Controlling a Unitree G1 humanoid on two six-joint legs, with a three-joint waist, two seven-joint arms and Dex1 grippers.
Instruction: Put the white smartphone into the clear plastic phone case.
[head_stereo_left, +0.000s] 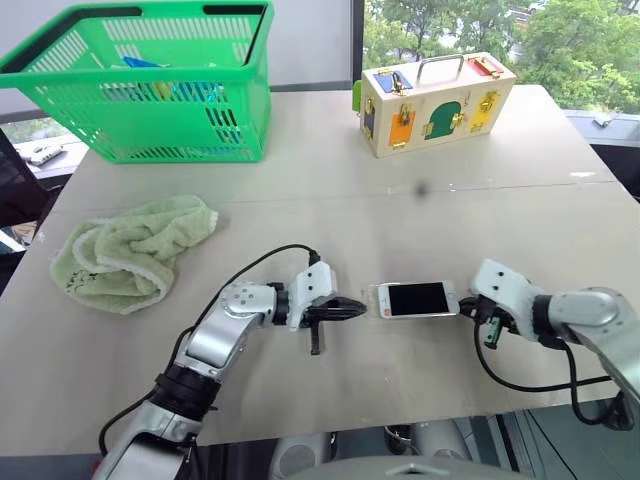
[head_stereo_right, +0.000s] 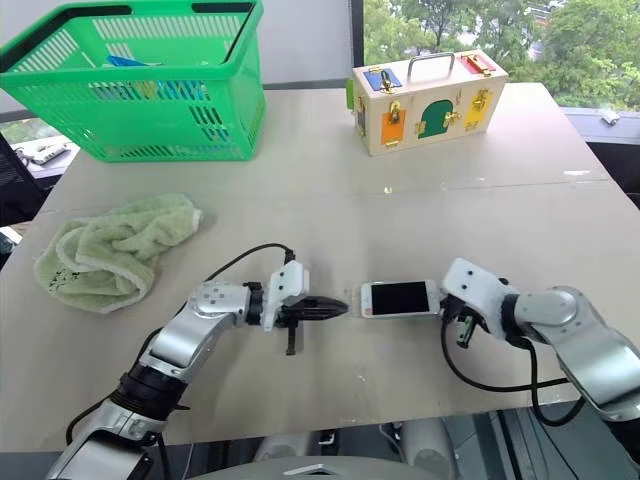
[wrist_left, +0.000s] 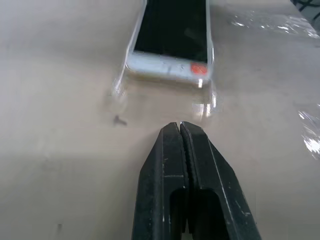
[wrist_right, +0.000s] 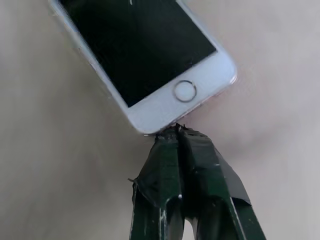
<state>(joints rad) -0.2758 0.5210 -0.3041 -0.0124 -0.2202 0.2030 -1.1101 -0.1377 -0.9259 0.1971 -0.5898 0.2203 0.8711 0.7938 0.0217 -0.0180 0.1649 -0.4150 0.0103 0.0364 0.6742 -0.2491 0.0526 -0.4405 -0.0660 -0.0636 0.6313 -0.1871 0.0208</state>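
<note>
Between both grippers | white smartphone (head_stereo_left: 417, 299); right gripper (wrist_right: 176, 131) touching its end

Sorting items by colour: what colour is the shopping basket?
Green basket, clearest in the left eye view.

Green basket (head_stereo_left: 150, 95) far left, towel (head_stereo_left: 125, 250) nearer, lock box (head_stereo_left: 435, 105) far right.

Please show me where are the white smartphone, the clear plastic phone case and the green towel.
White flat smartphone with black screen (head_stereo_left: 417, 298), left eye view, middle of the screen.
Clear thin plastic phone case (wrist_left: 119, 91), left wrist view, its glinting end edge.
Green crumpled terry towel (head_stereo_left: 125, 252), left eye view, middle of the folds.
</note>
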